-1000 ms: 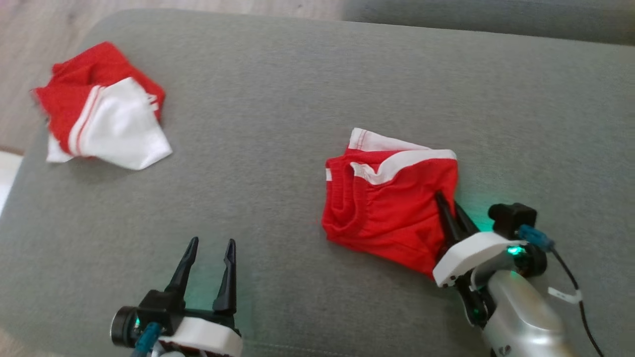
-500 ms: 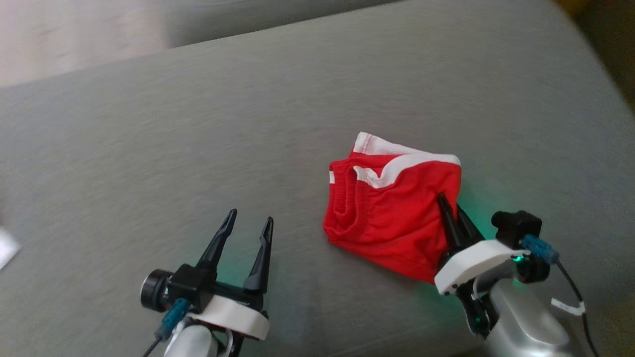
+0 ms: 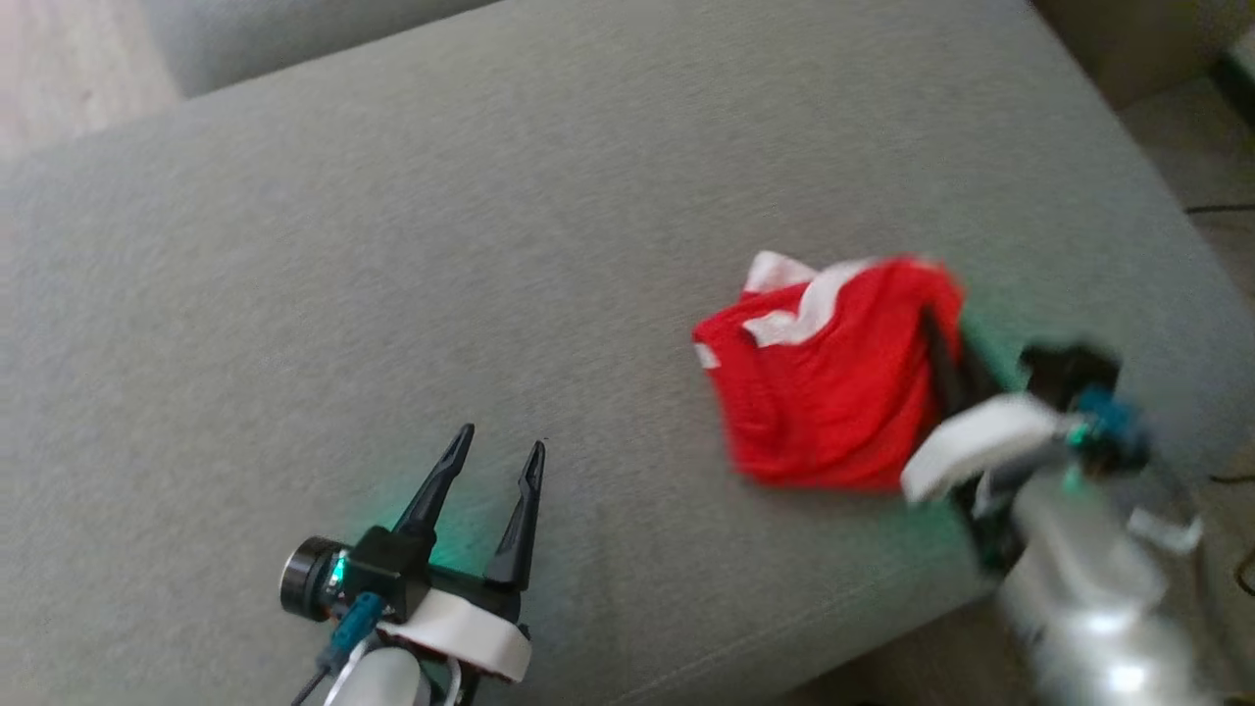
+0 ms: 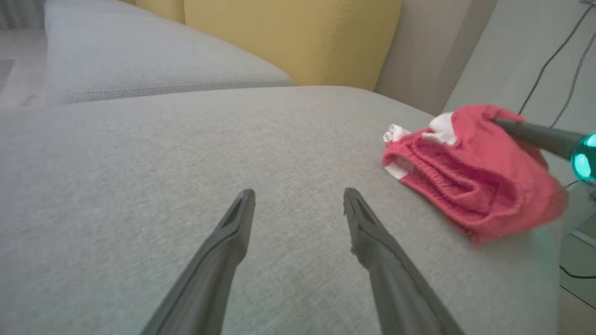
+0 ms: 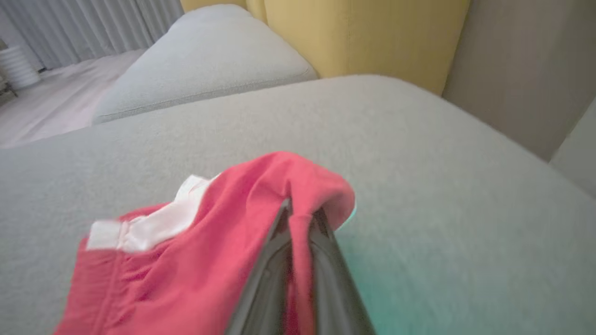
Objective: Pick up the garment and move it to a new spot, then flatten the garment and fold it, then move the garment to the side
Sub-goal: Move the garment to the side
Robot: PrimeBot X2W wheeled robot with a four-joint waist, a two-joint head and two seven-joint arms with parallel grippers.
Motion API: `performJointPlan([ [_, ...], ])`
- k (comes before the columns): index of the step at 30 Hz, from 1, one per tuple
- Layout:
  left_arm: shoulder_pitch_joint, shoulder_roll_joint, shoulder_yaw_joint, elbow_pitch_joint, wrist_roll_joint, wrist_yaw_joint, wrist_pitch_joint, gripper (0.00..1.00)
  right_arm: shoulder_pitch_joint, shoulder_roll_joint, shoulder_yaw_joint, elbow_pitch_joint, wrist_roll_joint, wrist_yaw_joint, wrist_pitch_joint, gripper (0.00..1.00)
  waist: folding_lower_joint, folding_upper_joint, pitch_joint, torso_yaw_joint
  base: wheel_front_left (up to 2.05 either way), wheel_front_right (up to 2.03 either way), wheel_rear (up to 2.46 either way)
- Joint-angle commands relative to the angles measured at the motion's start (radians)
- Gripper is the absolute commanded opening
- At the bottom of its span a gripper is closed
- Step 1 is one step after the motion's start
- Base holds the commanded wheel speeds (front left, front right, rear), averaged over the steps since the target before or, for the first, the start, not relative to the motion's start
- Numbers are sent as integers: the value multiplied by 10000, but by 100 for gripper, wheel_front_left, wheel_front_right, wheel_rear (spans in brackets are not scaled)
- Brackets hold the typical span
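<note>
In the head view the garment [image 3: 833, 392] and the right end effector [image 3: 931, 319] are smeared by blur, so that the cloth's folds and the fingers' outline cannot be made out, and the pale forearm [image 3: 1088, 603] behind is cut off by the lower edge. In the right wrist view its fingertips [image 5: 279, 223] are buried in a fold of the cloth, whose lower part is cropped by the bottom edge.

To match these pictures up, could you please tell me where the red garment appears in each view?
Head view: red garment, right of centre on the grey cushion.
Left wrist view: far right, by the cushion's edge.
Right wrist view: lower centre-left, around the jaws.
Shared landmark: the right gripper, shut on its edge.
</note>
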Motion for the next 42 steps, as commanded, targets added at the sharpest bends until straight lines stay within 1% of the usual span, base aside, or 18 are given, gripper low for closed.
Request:
performJointPlan([
  [1, -278, 20, 288, -208, 98, -34, -51, 100, -818, -305, 60, -116, -322, -7, -65, 0, 0, 0, 258, 398, 0, 0, 0],
  [4, -339, 21, 389, -162, 240, -43, -51, 100, -1826, -1052, -215, 660, -1139, -7, -40, 0, 0, 0, 521, 850, 0, 0, 0],
  [8, -466, 37, 491, -175, 388, -53, -51, 100, -3066, -2171, -738, 1781, -2081, -7, 329, 0, 0, 0, 871, 1450, 0, 0, 0],
  [12, -595, 48, 522, -268, 438, -59, -51, 100, -3896, -3130, -1653, 2592, -2883, -7, 713, 0, 0, 0, 1227, 1960, 0, 0, 0],
  [16, -748, 70, 500, -382, 425, -61, -51, 100, -4388, -3818, -2715, 2917, -3664, -7, 850, 0, 0, 0, 1563, 2300, 0, 0, 0],
  [19, -828, 94, 504, -420, 414, -61, -51, 100, -4576, -4013, -3564, 2905, -4243, -7, 825, 0, 0, 0, 1701, 2422, 0, 0, 0],
  [20, -842, 98, 513, -422, 408, -61, -51, 100, -4620, -4019, -3888, 2850, -4404, -7, 758, 17, 0, 0, 1725, 2446, 0, 0, 0],
  [21, -852, 100, 522, -422, 402, -61, -51, 100, -4640, -3986, -4124, 2796, -4603, -7, 694, 96, 0, 0, 1742, 2466, 0, 0, 0],
  [22, -859, 101, 530, -424, 394, -62, -51, 100, -4659, -3922, -4346, 2757, -4771, -7, 637, 100, 0, 0, 1753, 2478, 0, 0, 0],
  [26, -895, 94, 593, -402, 343, -62, -51, 100, -4770, -3502, -5001, 2472, -5251, -7, 241, 100, 0, 0, 1674, 2472, 0, 0, 0],
  [28, -889, 85, 668, -414, 309, -62, -51, 100, -4849, -3127, -5162, 2187, -5360, -7, 49, 100, 0, 0, 1555, 2472, 0, 0, 0],
  [30, -861, 75, 867, -453, 286, -62, -51, 100, -4882, -2623, -4975, 1841, -5350, -7, -42, 100, 0, 0, 1401, 2480, 0, 0, 0],
  [33, -827, 58, 1204, -473, 296, -58, -51, 100, -4638, -1692, -4431, 644, -4845, -7, -58, 100, 0, 0, 1145, 2550, 0, 0, 0],
  [34, -827, 58, 1204, -473, 296, -58, -51, 100, -4638, -1692, -4431, 644, -4845, -7, -58, 100, 0, 0, 1145, 2550, 0, 0, 0],
  [35, -789, 48, 1450, -499, 311, -3, -51, 100, -4161, -1137, -4075, -146, -4296, -7, -60, 100, 0, 0, 923, 2647, 0, 0, 0],
  [36, -789, 48, 1450, -499, 311, -3, -51, 100, -4161, -1137, -4075, -146, -4296, -7, -60, 100, 0, 0, 923, 2647, 0, 0, 0],
  [39, -680, 36, 1873, -536, 274, 150, -51, 100, -3238, -591, -3408, -1036, -3581, -7, -62, 100, 0, 0, 556, 2859, 0, 0, 0],
  [42, -537, 28, 2293, -542, 216, 291, -51, 100, -2166, -238, -2947, -1542, -2935, -7, -62, 100, 0, 0, 185, 3130, 0, 0, 0],
])
